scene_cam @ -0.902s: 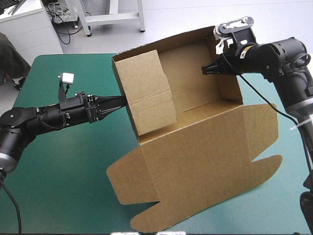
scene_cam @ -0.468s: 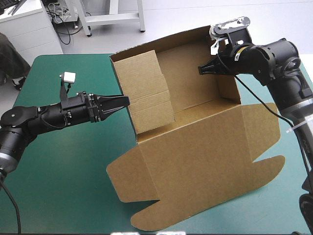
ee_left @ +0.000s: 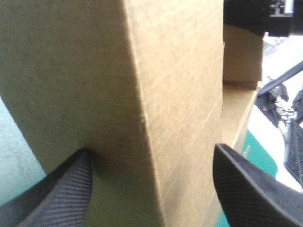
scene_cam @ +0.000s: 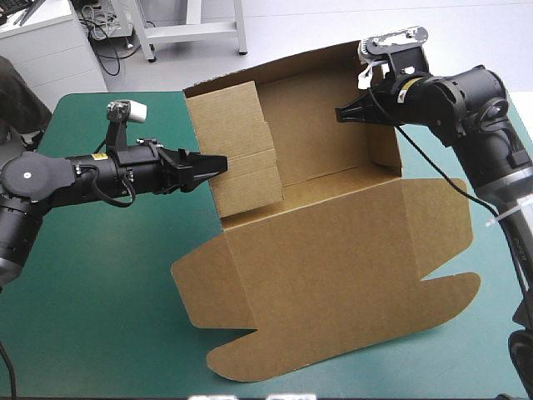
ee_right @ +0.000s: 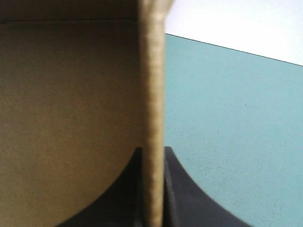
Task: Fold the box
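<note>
Brown box (scene_cam: 333,250) held up centre-frame above teal-green cover (scene_cam: 100,275), walls partly raised, lid flat toward lower frame. Left gripper (scene_cam: 218,163) reaches in from frame left, fingers apart, straddling the left wall's edge. Right gripper (scene_cam: 340,113), upper right, clamped on the right wall.

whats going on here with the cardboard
Two robot arms are folding a brown box above a teal-green table. The right gripper is shut on the box's right wall. The left gripper is open, with a finger on either side of the raised left wall. The lid lies flat toward the near edge.
</note>
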Motion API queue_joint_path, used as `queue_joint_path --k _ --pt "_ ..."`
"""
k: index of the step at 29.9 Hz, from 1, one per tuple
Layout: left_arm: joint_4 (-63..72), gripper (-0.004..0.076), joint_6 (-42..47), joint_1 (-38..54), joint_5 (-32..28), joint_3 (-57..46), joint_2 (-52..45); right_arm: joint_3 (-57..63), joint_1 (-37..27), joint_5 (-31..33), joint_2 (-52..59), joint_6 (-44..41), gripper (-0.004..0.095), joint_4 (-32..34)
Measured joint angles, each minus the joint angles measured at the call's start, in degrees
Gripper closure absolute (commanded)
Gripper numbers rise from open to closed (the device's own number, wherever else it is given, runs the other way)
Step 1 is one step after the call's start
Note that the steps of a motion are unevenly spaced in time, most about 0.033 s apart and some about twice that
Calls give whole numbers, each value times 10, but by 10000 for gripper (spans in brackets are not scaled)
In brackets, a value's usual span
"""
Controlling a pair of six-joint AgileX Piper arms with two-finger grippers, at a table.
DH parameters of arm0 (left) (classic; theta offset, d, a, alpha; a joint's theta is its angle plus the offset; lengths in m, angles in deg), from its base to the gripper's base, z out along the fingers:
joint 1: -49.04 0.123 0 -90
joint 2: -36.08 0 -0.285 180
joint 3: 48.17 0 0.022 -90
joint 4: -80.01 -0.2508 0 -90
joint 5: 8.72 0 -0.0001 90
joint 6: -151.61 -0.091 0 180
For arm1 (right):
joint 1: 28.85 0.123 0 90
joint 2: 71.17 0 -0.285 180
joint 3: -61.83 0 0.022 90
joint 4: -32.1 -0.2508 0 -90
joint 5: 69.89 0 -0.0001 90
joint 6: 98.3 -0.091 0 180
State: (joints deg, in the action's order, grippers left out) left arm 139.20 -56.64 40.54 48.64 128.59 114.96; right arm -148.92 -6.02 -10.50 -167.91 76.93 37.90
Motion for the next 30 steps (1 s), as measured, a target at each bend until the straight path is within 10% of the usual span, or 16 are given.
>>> queue_joint_path --k 20,30 --pt "-611 283 452 -228 12 228 107 1 3 -11 0 -26 926 -6" --pt "-688 650 536 -252 -8 234 112 2 3 -13 0 -34 926 -5"
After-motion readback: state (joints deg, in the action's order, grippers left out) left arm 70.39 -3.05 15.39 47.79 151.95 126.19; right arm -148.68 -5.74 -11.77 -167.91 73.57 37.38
